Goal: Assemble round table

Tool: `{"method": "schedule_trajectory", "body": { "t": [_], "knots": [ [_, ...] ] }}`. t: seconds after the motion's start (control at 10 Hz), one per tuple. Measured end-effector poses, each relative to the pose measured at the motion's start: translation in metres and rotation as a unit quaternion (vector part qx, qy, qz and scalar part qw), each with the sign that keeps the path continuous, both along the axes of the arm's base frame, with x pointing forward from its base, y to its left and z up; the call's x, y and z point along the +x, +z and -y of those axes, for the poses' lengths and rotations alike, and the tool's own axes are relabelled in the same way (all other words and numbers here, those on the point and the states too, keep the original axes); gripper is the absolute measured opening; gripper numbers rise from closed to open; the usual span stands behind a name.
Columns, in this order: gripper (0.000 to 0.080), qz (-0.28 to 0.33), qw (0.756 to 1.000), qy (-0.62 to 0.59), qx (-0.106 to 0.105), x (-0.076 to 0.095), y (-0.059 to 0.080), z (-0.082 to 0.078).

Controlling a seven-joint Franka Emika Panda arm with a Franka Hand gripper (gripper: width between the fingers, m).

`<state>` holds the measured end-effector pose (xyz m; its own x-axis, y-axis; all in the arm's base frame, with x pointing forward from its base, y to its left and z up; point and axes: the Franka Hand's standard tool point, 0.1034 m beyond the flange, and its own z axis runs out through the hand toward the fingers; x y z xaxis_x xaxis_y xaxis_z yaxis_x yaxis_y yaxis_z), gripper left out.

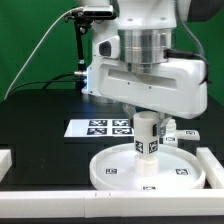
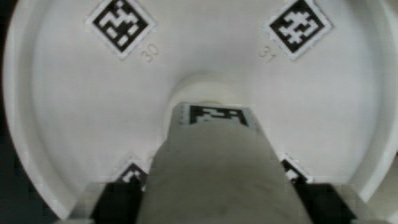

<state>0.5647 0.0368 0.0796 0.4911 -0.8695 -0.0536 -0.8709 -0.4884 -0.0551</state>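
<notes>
Leg pinched upright in the gripper above the middle of the round disc

Seen from the exterior view, the short thick white cylinder stands vertical with a black-and-white tag on its side, its lower end at the disc's centre; whether it touches there cannot be told. The rimmed disc lies flat on the black table, just beside the white border rails at the near edge and on the exterior view's right. The marker board lies behind the disc, toward the exterior view's left. In the wrist view, two dark fingers press against opposite sides of the leg, with two of the disc's square tags beyond it
</notes>
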Motion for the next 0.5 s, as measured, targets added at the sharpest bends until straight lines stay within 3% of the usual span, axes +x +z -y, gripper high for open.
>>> {"method": "schedule_trajectory", "body": {
  "t": [0.3, 0.4, 0.5],
  "knots": [
    [0.0406, -0.012, 0.977, -0.211, 0.038, -0.0007, -0.0010, -0.0017],
    [0.0406, -0.015, 0.969, -0.242, 0.041, -0.0006, -0.0009, -0.0022],
    [0.0482, -0.014, 0.971, -0.236, 0.040, -0.0007, -0.0012, -0.0021]
  ]
}}
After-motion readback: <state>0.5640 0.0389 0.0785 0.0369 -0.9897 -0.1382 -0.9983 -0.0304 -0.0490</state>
